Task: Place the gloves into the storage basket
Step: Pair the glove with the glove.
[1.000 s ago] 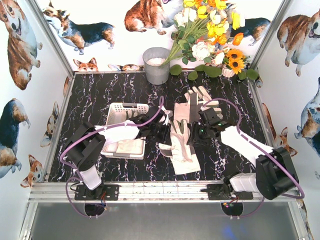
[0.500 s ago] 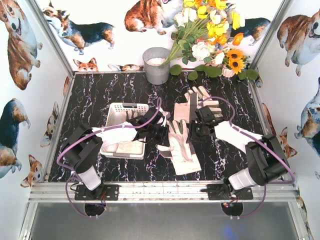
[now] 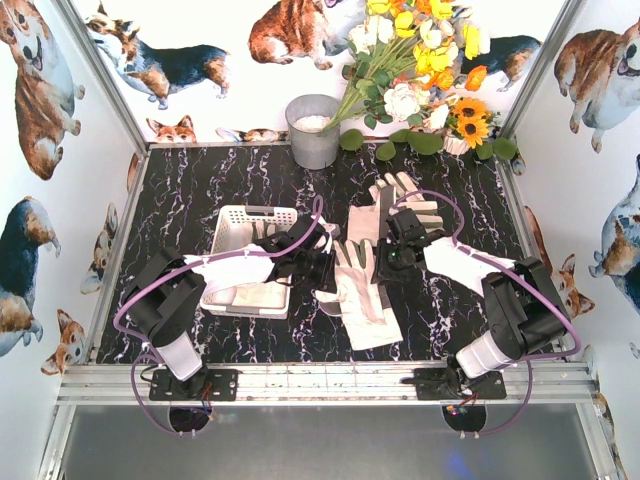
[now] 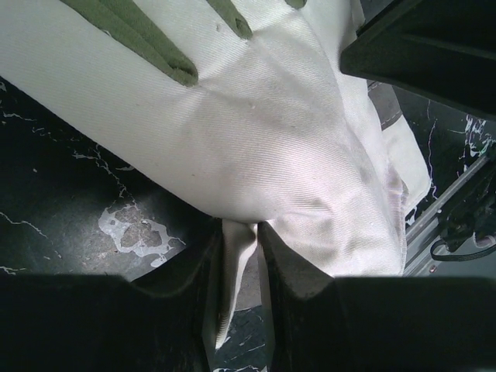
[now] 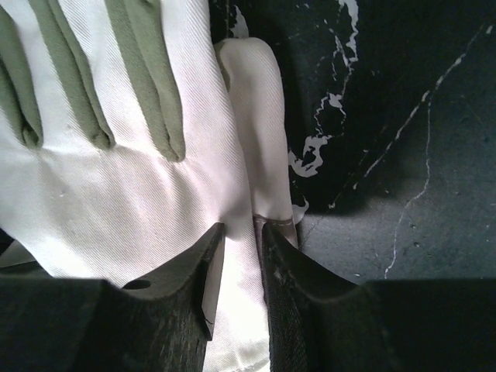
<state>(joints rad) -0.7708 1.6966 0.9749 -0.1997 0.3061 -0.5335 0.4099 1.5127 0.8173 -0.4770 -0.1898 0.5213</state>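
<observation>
Top external: some gloves (image 3: 250,293) already in the storage basket (image 3: 255,212) beside my left fingers (image 4: 240,231), more than two lie out. Left fingers pinch one's fold, right fingers (image 5: 242,230) clamp an edge.

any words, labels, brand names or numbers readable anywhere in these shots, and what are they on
None can be read: no text shows on the gloves, the storage basket, the grey bucket or the corgi-print walls.
</observation>
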